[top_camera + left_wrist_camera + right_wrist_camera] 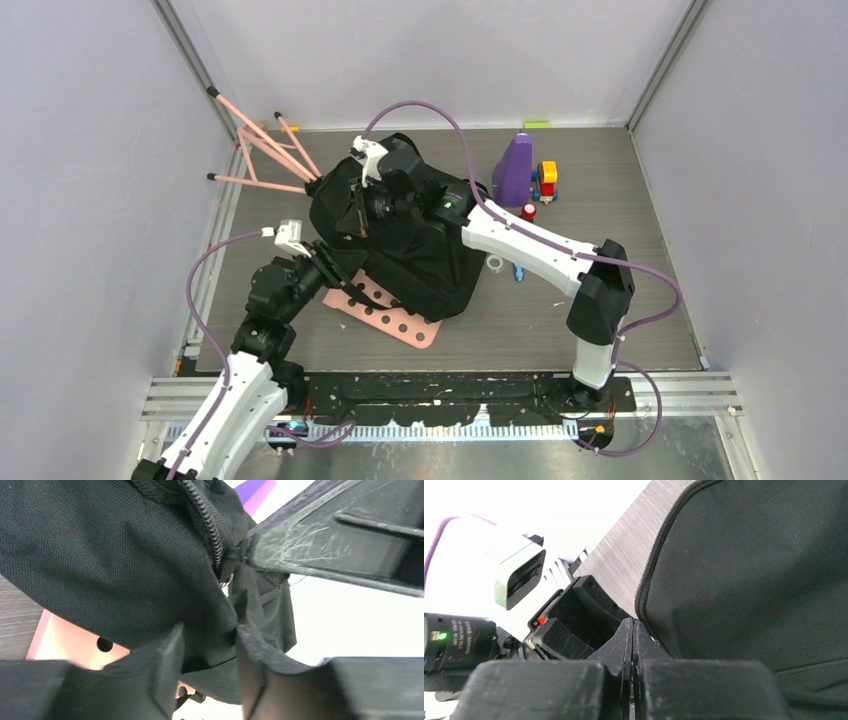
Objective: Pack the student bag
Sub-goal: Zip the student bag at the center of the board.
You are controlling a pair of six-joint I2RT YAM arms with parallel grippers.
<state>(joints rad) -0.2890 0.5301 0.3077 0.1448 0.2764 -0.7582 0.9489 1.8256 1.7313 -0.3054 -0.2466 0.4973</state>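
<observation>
The student bag [420,250] is a big black fabric backpack lying in the middle of the table, partly on a pink perforated board [390,315]. My left gripper [335,262] is at the bag's lower left edge. In the left wrist view its jaws [207,630] are part open, closing on a bunched fold of the bag [110,555] just below the zipper [210,525]. My right gripper [372,205] reaches over the bag's top. Its jaws [633,622] are shut, with the tips against the zipper edge of the bag [749,555]. One right finger [325,535] shows at that zipper.
A purple cone-shaped object [515,170] and coloured blocks [545,182] stand at the back right. A small white ring [495,263] and a blue piece [518,272] lie right of the bag. Pink rods [265,150] lean at the back left. Grey walls enclose the table.
</observation>
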